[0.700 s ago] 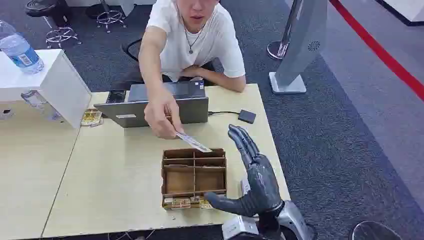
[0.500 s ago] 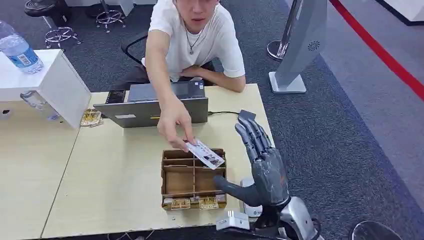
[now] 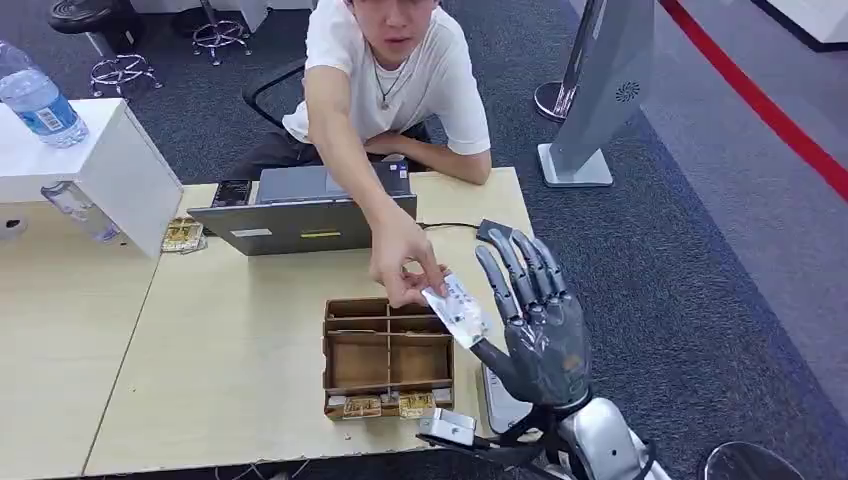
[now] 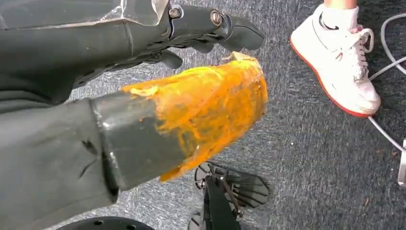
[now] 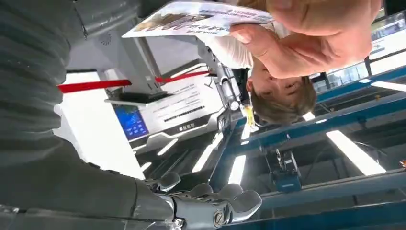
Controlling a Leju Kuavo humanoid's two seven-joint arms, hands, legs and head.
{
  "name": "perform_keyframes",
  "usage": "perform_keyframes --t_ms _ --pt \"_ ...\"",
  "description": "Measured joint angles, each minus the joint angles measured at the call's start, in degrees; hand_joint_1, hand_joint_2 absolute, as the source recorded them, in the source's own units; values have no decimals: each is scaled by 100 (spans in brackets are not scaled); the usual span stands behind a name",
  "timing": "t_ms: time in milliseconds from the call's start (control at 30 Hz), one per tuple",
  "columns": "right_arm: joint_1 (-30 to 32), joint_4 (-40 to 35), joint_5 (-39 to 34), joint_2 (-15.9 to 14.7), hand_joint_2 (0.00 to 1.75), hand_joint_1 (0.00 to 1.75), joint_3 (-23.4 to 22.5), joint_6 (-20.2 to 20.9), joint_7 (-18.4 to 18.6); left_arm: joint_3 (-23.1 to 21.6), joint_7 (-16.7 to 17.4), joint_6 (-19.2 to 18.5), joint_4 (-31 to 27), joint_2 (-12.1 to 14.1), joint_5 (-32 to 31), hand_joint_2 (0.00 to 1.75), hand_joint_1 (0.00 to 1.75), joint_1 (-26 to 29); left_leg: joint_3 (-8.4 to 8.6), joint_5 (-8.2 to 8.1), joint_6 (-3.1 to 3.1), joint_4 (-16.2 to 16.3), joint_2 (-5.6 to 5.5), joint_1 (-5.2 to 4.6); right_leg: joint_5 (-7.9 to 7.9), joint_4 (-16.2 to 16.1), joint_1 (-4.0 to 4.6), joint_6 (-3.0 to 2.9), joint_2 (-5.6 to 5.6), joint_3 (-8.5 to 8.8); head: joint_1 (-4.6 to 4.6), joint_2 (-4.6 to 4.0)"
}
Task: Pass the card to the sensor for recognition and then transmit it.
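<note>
While its fingers stood spread and upright, the right hand hovered past the table's right front corner, palm turned toward the person, thumb angled out low on the side facing the tray. It held nothing. Right at that thumb's tip, and either touching it or just short of it, was the card, pinched at its far end by the person's hand, whose arm reached across the table. In the right wrist view the card showed printed face out, gripped between the person's thumb and fingers, with the robot's fingertips well apart from it at the opposite edge of the picture.

Just beside the thumb, toward the robot's left, sat the brown compartmented tray, with small yellow packets along its near edge. A pale flat device lay on the table under the wrist. Beyond the hand a small dark box rested near the table's far edge, wired to a laptop in front of the person. Well off to the left, a bottle stood on a white box.

The left hand hung over grey carpet, its dark fingers extended with nothing in them, beside an orange-coated part and near a white shoe.
</note>
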Motion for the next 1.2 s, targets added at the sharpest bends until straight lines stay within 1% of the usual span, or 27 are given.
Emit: perform_keyframes --t_ms 67,100,133,933,1067,1200 --pt "35 0 55 4 175 0 -22 0 20 0 0 -9 0 0 2 0 0 4 0 0 0 0 0 0 0 0 0 0 0 0 0 0" --pt "44 0 83 7 175 16 -26 0 24 0 0 -15 0 0 4 0 0 7 0 0 0 0 0 0 0 0 0 0 0 0 0 0" --pt "53 -2 85 7 175 175 -31 0 26 0 0 -22 0 0 4 0 0 7 0 0 0 0 0 0 0 0 1 0 1 0 0 0" --pt "184 -22 11 31 175 175 -28 0 131 0 -2 -50 0 -4 15 0 0 10 0 0 0 0 0 0 0 0 0 0 0 -1 0 0" --pt "225 -70 -156 33 175 175 -28 2 146 0 -7 -50 0 -4 24 0 0 12 -1 -1 0 0 0 0 -1 0 0 0 0 -1 0 0" --pt "268 -140 -617 33 175 175 -13 55 146 0 -46 -50 0 -4 59 0 0 16 -1 0 0 0 0 0 -1 0 0 0 0 -1 0 0"
